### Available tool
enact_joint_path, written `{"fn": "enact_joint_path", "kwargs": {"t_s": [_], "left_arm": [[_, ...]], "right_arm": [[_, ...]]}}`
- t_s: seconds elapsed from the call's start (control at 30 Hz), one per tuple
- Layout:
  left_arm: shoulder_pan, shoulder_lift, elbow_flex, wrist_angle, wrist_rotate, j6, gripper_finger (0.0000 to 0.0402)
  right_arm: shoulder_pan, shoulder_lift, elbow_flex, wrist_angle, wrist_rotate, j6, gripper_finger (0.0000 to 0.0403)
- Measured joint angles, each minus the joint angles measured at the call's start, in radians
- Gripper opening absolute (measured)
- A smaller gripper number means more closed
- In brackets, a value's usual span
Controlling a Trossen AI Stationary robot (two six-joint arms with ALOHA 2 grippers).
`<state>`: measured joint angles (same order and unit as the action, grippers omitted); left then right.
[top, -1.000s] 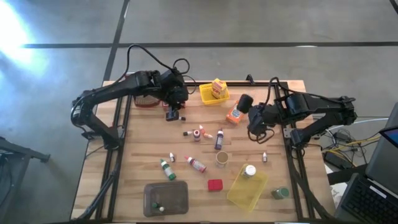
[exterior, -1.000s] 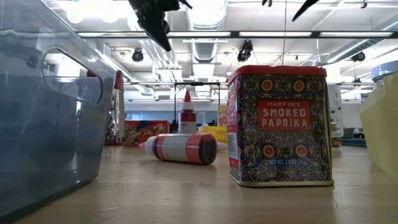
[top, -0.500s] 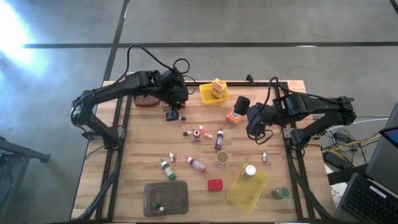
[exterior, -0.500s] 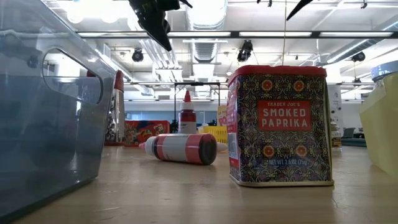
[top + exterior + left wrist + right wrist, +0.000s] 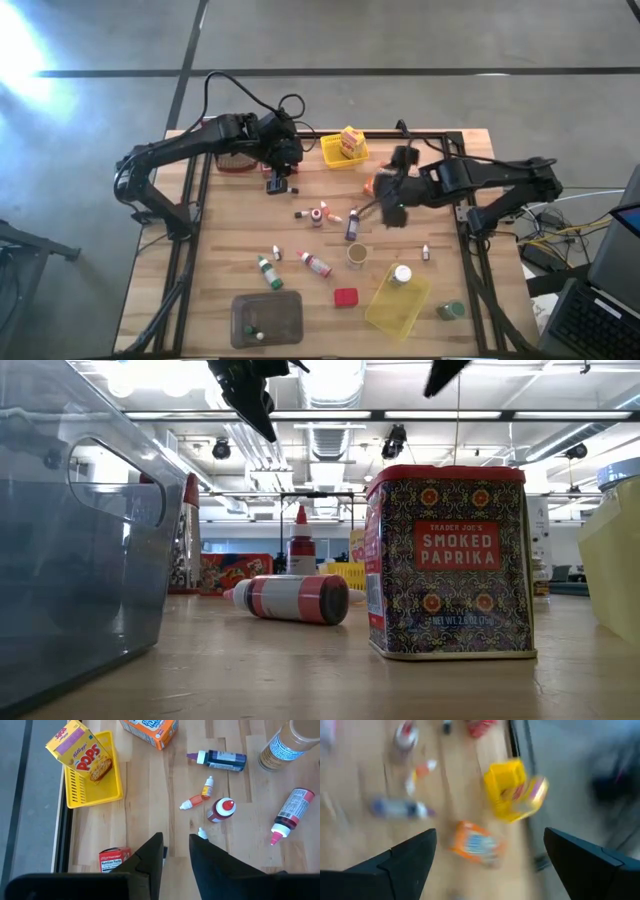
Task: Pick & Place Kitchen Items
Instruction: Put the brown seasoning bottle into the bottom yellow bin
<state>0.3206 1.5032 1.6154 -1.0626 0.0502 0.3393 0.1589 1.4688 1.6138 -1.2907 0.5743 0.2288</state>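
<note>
Two grippers hang over the far half of the wooden table [image 5: 230,250], and the right gripper [image 5: 385,205] is the one placed to act. Its fingers stand spread wide with nothing between them. The small orange cardboard box [image 5: 476,842] lies flat on the wood directly beneath and just ahead of it, centred in the gap between the two fingers in the right wrist view.

The box's long axis seems to run slantwise, closer to the line from finger to finger than across it. A grasp would likely call for a wrist turn, so that the jaws close on the short sides. Which end of the box points where I cannot tell.

The purple-capped dark bottle [image 5: 352,226] lies near, toward the table's middle, with its long axis running roughly from far edge to near edge.

The left gripper [image 5: 175,842] is farther off, beyond the yellow slatted basket [image 5: 328,155]. Its fingers stand narrowly parted and empty, so the right arm is plainly nearer the box.
</note>
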Motion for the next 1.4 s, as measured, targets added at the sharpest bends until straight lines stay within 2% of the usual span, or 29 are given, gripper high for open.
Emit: {"fn": "enact_joint_path", "kwargs": {"t_s": [0.07, 0.13, 0.43, 0.67, 0.73, 0.83, 0.93, 1.0, 1.2, 1.27, 1.4], "left_arm": [[0.0, 0.0, 0.0, 0.0, 0.0, -0.001, 0.0099], [0.0, 0.0, 0.0, 0.0, 0.0, -0.001, 0.0099], [0.0, 0.0, 0.0, 0.0, 0.0, -0.001, 0.0099], [0.0, 0.0, 0.0, 0.0, 0.0, -0.002, 0.0099], [0.0, 0.0, 0.0, 0.0, 0.0, -0.002, 0.0099], [0.0, 0.0, 0.0, 0.0, 0.0, -0.002, 0.0101], [0.0, 0.0, 0.0, 0.0, 0.0, -0.002, 0.0101], [0.0, 0.0, 0.0, 0.0, 0.0, -0.002, 0.0101], [0.0, 0.0, 0.0, 0.0, 0.0, -0.002, 0.0099], [0.0, 0.0, 0.0, 0.001, 0.0, -0.003, 0.0099], [0.0, 0.0, 0.0, 0.001, 0.0, -0.003, 0.0101]], "right_arm": [[0.0, 0.018, 0.0, 0.003, 0.001, 0.232, 0.0364], [-0.002, 0.032, 0.0, 0.022, 0.001, 0.327, 0.0364], [0.002, 0.072, 0.0, 0.003, -0.006, 0.345, 0.0364], [0.009, 0.115, 0.0, -0.029, -0.121, 0.314, 0.0364], [-0.01, 0.12, -0.001, -0.105, -0.115, 0.323, 0.0363], [-0.058, 0.112, -0.022, -0.257, -0.038, 0.401, 0.0355], [-0.104, 0.07, -0.063, -0.268, -0.03, 0.449, 0.0341], [-0.117, 0.035, -0.091, -0.202, -0.091, 0.419, 0.033], [-0.06, -0.009, -0.144, 0.107, -0.405, 0.254, 0.0301], [-0.016, -0.012, -0.145, 0.163, -0.446, 0.235, 0.0292], [0.065, 0.004, -0.146, 0.23, -0.442, 0.238, 0.0282]]}}
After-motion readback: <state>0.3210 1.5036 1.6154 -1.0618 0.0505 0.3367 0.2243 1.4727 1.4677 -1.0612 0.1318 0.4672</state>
